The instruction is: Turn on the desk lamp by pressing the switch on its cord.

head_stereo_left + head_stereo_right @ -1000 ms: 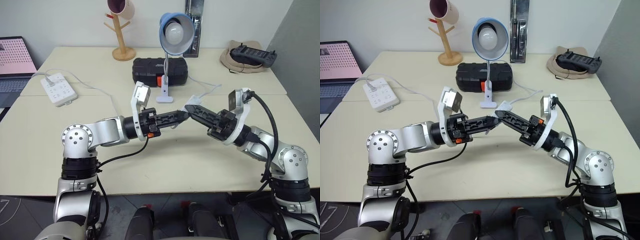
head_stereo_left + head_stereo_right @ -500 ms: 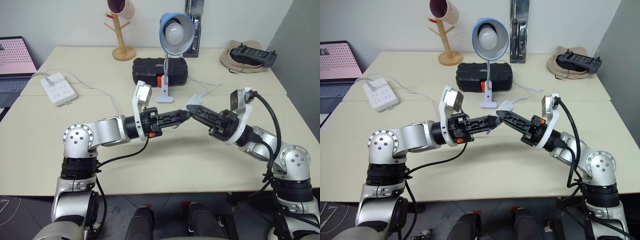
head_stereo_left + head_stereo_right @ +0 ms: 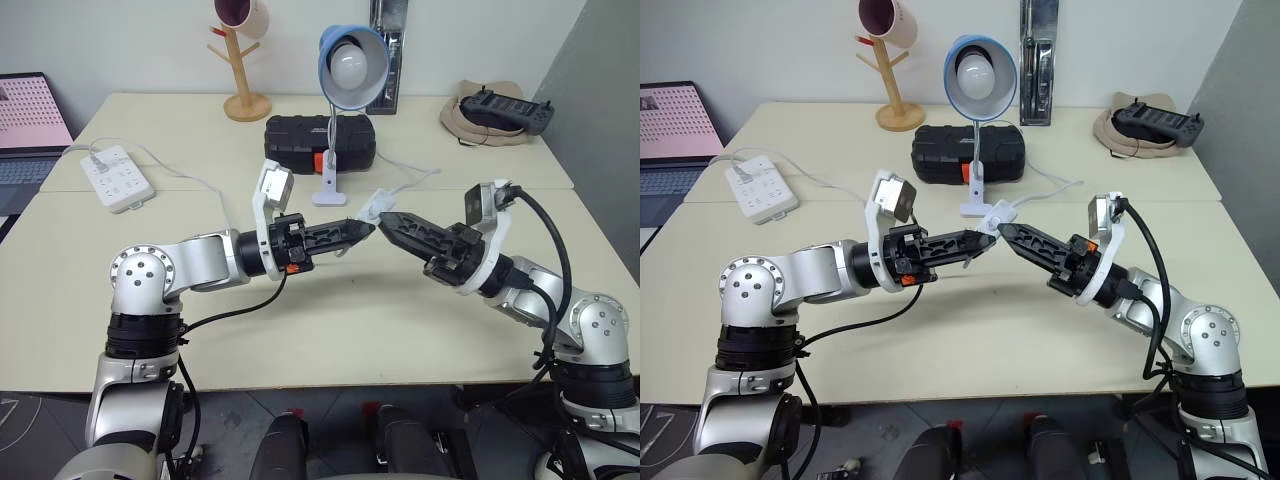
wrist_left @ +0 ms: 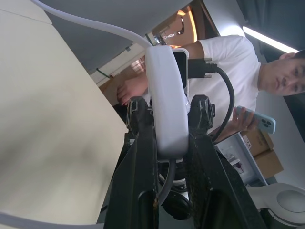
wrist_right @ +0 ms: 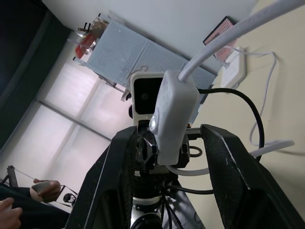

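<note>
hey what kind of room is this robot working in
Probably an office or lab workspace: pale desks pushed together carry a power strip, an open laptop and a black tool case, with a wooden mug tree behind.

The switch [image 5: 174, 114] sits at centre between the right gripper [image 5: 169, 157]'s two black fingers [image 5: 116, 181], which stand apart on either side without touching it. Its cord [image 5: 233, 40] runs off toward two o'clock. A power strip [image 5: 237, 71] lies on the table.
</note>
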